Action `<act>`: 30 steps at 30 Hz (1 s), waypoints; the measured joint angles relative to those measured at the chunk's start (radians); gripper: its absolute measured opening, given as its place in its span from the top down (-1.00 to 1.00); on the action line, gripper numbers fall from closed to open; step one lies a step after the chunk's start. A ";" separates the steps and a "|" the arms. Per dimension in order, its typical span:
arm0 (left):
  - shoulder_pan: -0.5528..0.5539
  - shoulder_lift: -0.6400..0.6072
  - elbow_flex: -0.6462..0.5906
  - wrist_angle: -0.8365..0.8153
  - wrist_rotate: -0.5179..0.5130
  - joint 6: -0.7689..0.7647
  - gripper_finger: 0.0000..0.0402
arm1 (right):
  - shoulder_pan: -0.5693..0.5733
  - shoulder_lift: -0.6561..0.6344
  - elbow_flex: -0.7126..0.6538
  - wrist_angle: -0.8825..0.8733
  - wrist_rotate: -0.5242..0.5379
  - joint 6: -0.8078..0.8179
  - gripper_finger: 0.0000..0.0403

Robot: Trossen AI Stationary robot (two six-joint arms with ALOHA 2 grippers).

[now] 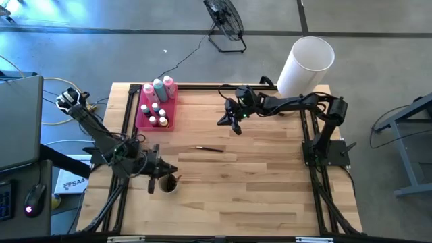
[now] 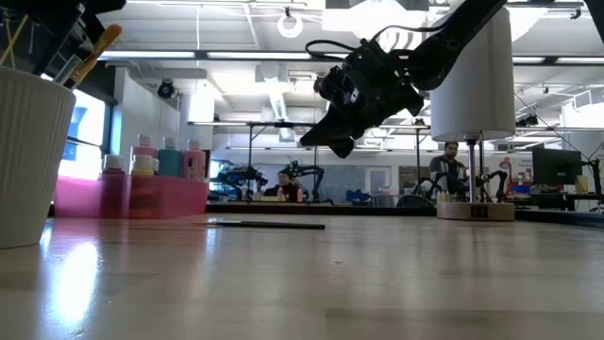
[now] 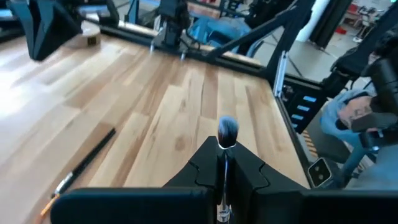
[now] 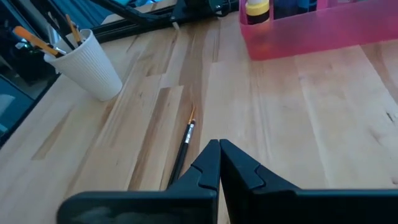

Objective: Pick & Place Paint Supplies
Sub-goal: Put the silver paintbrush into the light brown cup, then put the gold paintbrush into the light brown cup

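Nearest the low camera a ribbed white cup point(image 2: 28, 156) is seen at the near left edge of the surface point(image 2: 377, 274), with brush handles standing out of it. In the high view the left end effector point(image 1: 164, 177) hangs right over this cup point(image 1: 169, 183), and in the left wrist view its fingers are closed on a thin brush point(image 3: 226, 134) whose soft grey tuft stands out beyond the tips. The right end effector point(image 1: 226, 119) is held above the middle of the surface, closed and with nothing between its fingers. 1 more brush point(image 1: 209, 149) lies flat on the bare wood between the 2 arms, well apart from the cup and from the pink tray point(image 1: 143, 122); in that tray 3 squeeze bottles point(image 1: 158, 88) and several small paint pots point(image 1: 156, 115) are kept. The loose brush point(image 4: 184, 146) is judged to be very light, stiff along its dark handle and soft only at the bristle end, so it should be taken across the middle of the handle, away from the ferrule. Because it lies so low and can roll, the fingers would probably have to be brought almost to the wood before being closed.
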 joint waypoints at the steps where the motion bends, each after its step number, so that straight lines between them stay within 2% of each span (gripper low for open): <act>1: 0.000 0.014 0.000 0.001 0.001 -0.014 0.96 | 0.000 0.000 0.000 0.000 0.000 -0.009 0.99; 9: 0.000 0.112 0.000 0.002 0.036 -0.088 0.95 | -0.012 0.000 0.000 0.000 -0.025 -0.022 0.99; 17: 0.000 0.128 0.000 0.012 0.082 -0.095 0.93 | -0.025 0.000 0.001 -0.010 -0.026 -0.018 0.99; 30: 0.000 0.128 0.000 0.025 0.067 -0.075 0.50 | -0.031 0.000 0.001 -0.014 -0.023 -0.011 0.99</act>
